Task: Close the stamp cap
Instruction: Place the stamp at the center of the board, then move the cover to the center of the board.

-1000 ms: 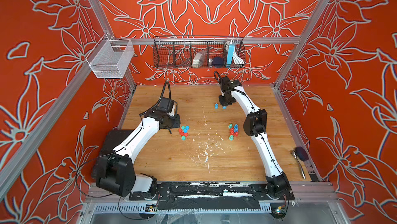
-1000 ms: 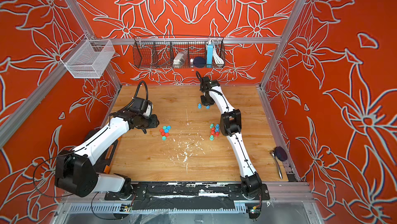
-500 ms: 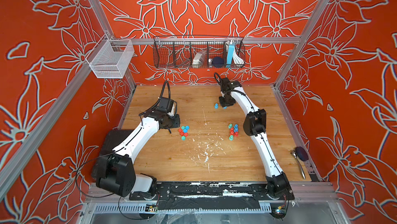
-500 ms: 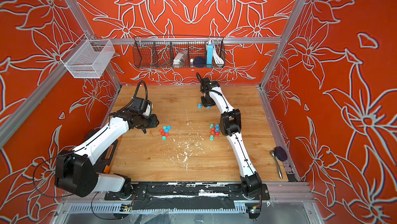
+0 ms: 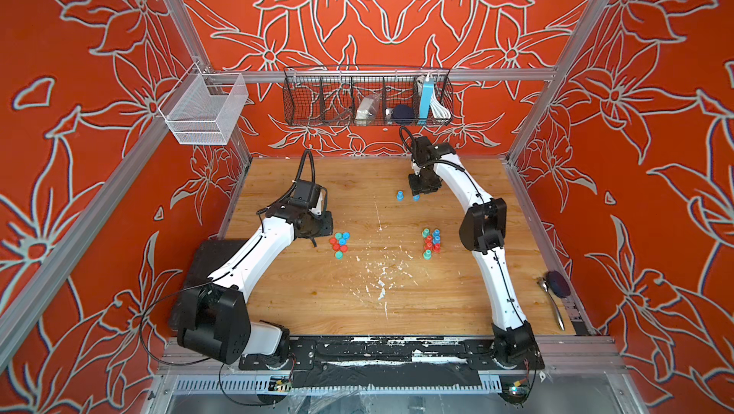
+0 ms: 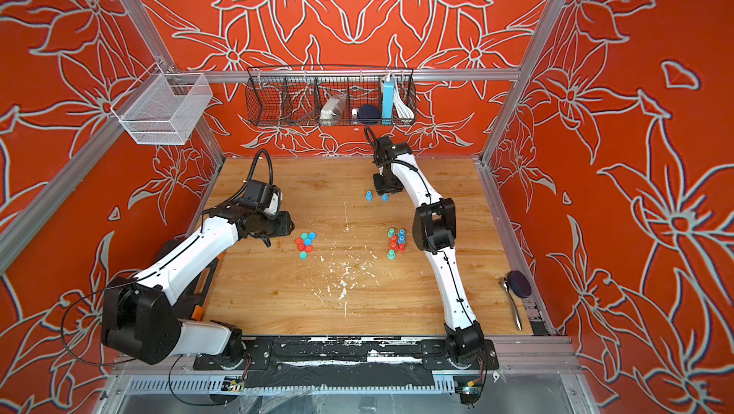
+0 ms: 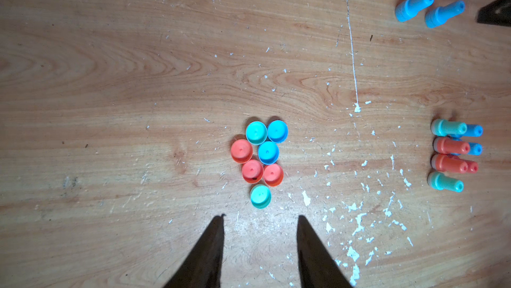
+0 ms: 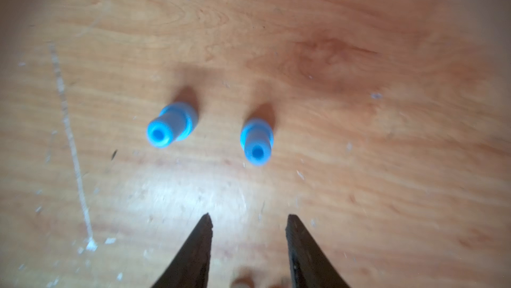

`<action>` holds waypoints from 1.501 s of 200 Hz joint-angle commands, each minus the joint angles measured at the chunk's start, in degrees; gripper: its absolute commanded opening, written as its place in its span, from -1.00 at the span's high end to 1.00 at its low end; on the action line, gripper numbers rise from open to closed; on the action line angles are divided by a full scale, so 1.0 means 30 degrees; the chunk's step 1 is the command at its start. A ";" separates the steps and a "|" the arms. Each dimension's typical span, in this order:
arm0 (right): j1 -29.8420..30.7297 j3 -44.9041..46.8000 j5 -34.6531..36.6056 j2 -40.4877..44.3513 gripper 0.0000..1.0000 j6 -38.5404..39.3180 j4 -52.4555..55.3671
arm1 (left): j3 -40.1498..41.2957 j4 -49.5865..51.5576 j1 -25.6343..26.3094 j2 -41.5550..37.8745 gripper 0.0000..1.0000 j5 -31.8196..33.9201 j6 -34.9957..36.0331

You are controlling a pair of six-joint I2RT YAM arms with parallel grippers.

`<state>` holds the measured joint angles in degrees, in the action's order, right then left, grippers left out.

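The wooden table point(image 5: 357, 304) fills the floor of the cell. The left arm point(image 5: 254, 249) reaches in from 7 o'clock toward the middle, and the right arm point(image 5: 482, 225) bends from 5 o'clock up to about 1 o'clock.

On the back wall at 12 o'clock hangs a black wire basket point(image 5: 317, 94). A white mesh basket point(image 5: 202, 114) hangs at 10 o'clock, and a spoon point(image 5: 550, 304) lies at the table's 4 o'clock edge.

The left gripper point(image 7: 260, 217) hangs over bare wood with its jaws apart and nothing between them. The right gripper point(image 8: 249, 216) also has parted, empty jaws.

A group of stamps point(image 5: 431, 242), red, blue and teal, stands packed together at 3 o'clock of the table's middle. Each is upright with its long axis vertical, narrow handle up, and a pale ring at the wide foot.

Two blue stamps point(image 5: 400, 196) point(image 5: 416, 196) stand side by side, apart, at 1 o'clock of the middle. They too are upright, narrow end up and wide end on the wood, blue all the way down. In the right wrist view both sit just ahead of the fingertips, touching neither.

Seven loose caps point(image 7: 260, 159) lie flat in a tight cluster at 9 o'clock of the middle, just ahead of the left fingertips
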<state>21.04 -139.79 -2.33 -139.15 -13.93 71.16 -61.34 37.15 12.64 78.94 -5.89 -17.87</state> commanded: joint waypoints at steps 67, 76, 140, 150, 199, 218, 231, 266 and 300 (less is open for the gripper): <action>0.0187 1.6335 0.0471 1.4318 0.09 -0.0200 -0.5690 | 0.0460 -0.0137 -0.0106 -0.0485 0.12 -0.0155 -0.0043; 0.0165 1.7837 0.0473 1.5613 0.10 -0.0110 -0.6079 | 0.0468 -0.0136 -0.0106 -0.0446 0.12 -0.0172 -0.0035; 0.0195 2.5547 -0.0010 2.2816 0.12 -0.0953 -0.7533 | 0.0135 -0.0224 0.0516 0.0471 0.12 0.0032 -0.0496; 0.0195 2.6348 -0.0339 2.3508 0.12 -0.1118 -0.7676 | -0.0021 -0.0195 0.0795 0.0634 0.12 0.0145 -0.0643; 0.0196 2.8837 -0.0087 2.5605 0.15 -0.1182 -0.7606 | -0.0521 -0.0603 0.1699 0.1672 0.12 0.0264 -0.1620; 0.0193 2.9355 0.0323 2.6346 0.15 -0.1451 -0.7561 | -0.0687 -0.0773 0.1791 0.2132 0.12 0.0122 -0.1774; 0.0182 2.9638 0.0561 2.6929 0.15 -0.1721 -0.7662 | -0.0763 -0.0881 0.1798 0.2449 0.12 0.0090 -0.1862; 0.0195 3.0143 0.0981 2.8132 0.15 -0.1916 -0.7541 | -0.0990 -0.1358 0.1903 0.3153 0.12 -0.0144 -0.2090; 0.0195 3.0495 0.0515 2.8674 0.14 -0.2006 -0.7924 | -0.1544 -0.1469 0.2106 0.4182 0.12 -0.0120 -0.2286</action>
<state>21.30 -49.50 -1.37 -53.95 -18.74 48.47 -63.99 33.58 18.15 89.47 -6.13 -23.79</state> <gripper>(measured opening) 0.429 0.438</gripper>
